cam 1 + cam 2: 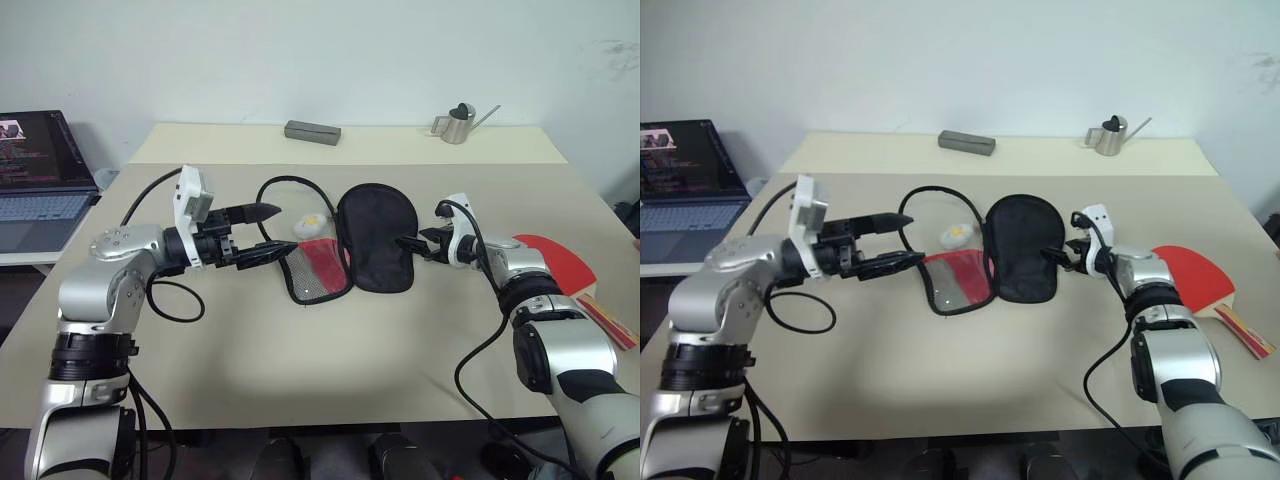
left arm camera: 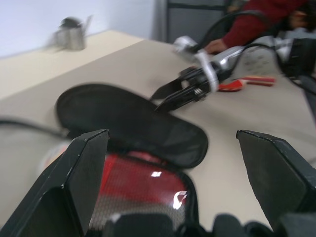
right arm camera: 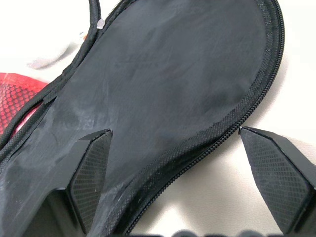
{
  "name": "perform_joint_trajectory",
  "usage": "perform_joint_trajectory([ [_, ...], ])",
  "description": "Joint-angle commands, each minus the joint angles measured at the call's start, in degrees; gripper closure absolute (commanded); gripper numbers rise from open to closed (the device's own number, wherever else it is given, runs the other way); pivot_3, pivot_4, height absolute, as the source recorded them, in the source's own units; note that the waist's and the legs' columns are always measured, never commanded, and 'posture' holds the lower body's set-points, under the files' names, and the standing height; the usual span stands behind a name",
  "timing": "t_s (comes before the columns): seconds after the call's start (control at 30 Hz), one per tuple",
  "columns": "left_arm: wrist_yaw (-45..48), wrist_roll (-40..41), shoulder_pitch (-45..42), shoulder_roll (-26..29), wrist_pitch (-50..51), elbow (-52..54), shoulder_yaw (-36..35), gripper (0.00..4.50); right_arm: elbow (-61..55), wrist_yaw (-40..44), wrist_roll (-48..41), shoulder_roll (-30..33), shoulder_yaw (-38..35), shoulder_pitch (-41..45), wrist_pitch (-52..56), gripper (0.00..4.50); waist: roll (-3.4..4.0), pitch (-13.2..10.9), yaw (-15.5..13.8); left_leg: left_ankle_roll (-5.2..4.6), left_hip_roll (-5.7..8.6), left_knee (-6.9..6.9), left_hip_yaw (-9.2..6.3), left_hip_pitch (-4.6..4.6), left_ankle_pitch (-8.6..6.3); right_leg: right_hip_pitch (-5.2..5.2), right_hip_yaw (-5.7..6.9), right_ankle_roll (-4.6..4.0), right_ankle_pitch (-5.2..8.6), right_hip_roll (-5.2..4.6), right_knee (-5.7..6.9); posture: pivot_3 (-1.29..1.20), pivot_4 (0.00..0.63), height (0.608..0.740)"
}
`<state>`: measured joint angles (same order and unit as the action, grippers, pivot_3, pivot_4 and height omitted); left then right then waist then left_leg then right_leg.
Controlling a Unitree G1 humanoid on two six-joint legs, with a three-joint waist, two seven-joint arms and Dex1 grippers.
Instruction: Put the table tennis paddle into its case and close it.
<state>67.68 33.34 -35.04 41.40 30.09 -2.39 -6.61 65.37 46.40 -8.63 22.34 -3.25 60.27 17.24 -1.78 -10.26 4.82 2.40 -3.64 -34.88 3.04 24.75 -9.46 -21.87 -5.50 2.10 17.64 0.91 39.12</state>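
The table tennis paddle [image 1: 553,262] lies at the frame's right edge on the surface [image 1: 300,350], stiff and light, best taken by its handle. The case [image 1: 375,238], soft and floppy, lies spread open at centre. The left gripper [image 1: 262,232] hovers level, jaws spread; the right gripper [image 1: 408,243] dips toward the black lining, jaws also spread.
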Motion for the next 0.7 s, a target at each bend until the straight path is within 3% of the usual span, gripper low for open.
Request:
perform_joint_trajectory([
  [0.03, 2.24, 0.52, -2.71, 1.06, -0.01, 0.20, 0.38, 0.00, 0.48, 0.43, 0.35, -0.33, -0.72, 2.07, -0.59, 0.01, 0.00, 0.00, 0.01, 0.00, 0.00, 0.00, -0.01, 0.00, 0.00, 0.00, 0.01, 0.00, 0.00, 0.00, 0.00, 0.00, 0.150, 0.740],
  [0.2, 3.35, -1.18, -3.68, 1.31, -1.34, -1.53, 1.20, 0.00, 1.17, 0.11, 0.96, -1.18, -0.75, 2.64, -0.35, 0.01, 0.00, 0.00, 0.05, 0.00, 0.00, -0.01, 0.00, 0.00, 0.00, 0.00, 0.00, 0.00, 0.00, 0.01, 0.02, 0.00, 0.150, 0.740],
  [0.27, 3.56, -2.03, -3.37, 1.76, -2.15, -2.39, 1.20, 0.00, 1.44, -0.15, 0.83, -1.40, -0.99, 2.83, -0.28, 0.39, 0.00, 0.00, 0.05, 0.00, -0.01, -0.01, -0.01, 0.00, 0.00, -0.01, 0.01, 0.00, 0.00, 0.01, 0.03, 0.00, 0.150, 0.740],
  [0.67, 2.52, -3.17, 0.65, 3.76, -3.55, -2.39, -0.59, 0.00, 2.23, -3.39, 1.02, -1.55, -1.43, 2.90, 0.83, 4.34, 0.00, 0.00, -0.01, 0.00, -0.02, -0.01, -0.01, 0.01, 0.00, -0.03, 0.01, 0.00, 0.00, 0.00, 0.04, 0.00, 0.150, 0.740],
  [0.7, 2.48, -3.19, 0.71, 3.79, -3.63, -2.28, -0.57, 0.00, 2.26, -4.04, 1.00, -1.52, -1.50, 2.92, 1.28, 4.47, 0.00, 0.00, -0.01, 0.00, -0.01, -0.01, -0.01, 0.01, 0.00, -0.03, 0.01, 0.00, 0.00, 0.00, 0.04, 0.00, 0.150, 0.740],
])
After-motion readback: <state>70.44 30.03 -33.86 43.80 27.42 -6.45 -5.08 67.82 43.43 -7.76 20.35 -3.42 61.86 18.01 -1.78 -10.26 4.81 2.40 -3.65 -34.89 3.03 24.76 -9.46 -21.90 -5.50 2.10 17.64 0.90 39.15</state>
